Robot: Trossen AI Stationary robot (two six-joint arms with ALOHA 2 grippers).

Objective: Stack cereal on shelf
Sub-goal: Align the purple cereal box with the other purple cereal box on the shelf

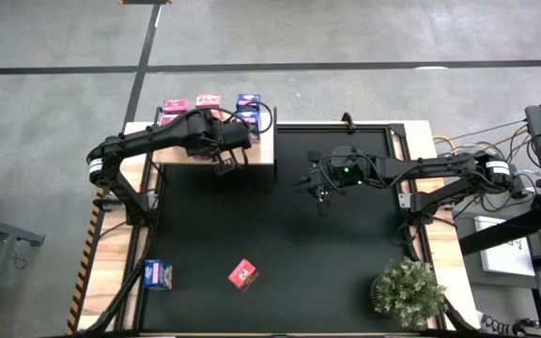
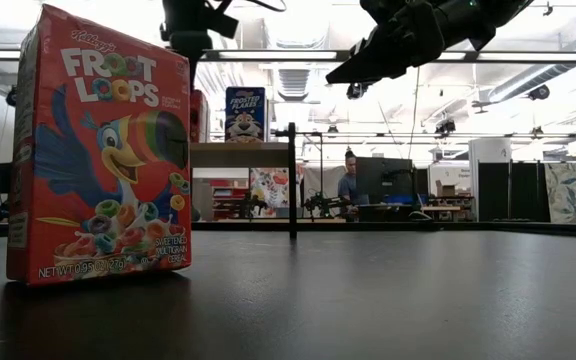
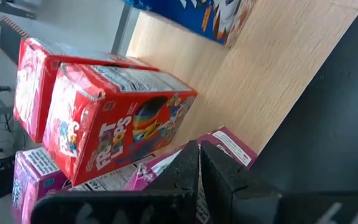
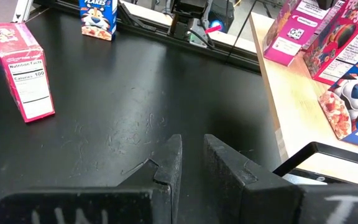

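The left gripper, fingers slightly apart over a pink box, hovers at the pale wooden shelf's near edge; red cardboard cereal boxes stand just beyond.

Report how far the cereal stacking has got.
Done: several boxes already sit on the shelf, among them a red Froot Loops box and a blue box. In hand: the left gripper is at the shelf's edge over a pink box; the right gripper hangs empty above the mat. Left: a red box and a blue Frosted Flakes box on the mat.
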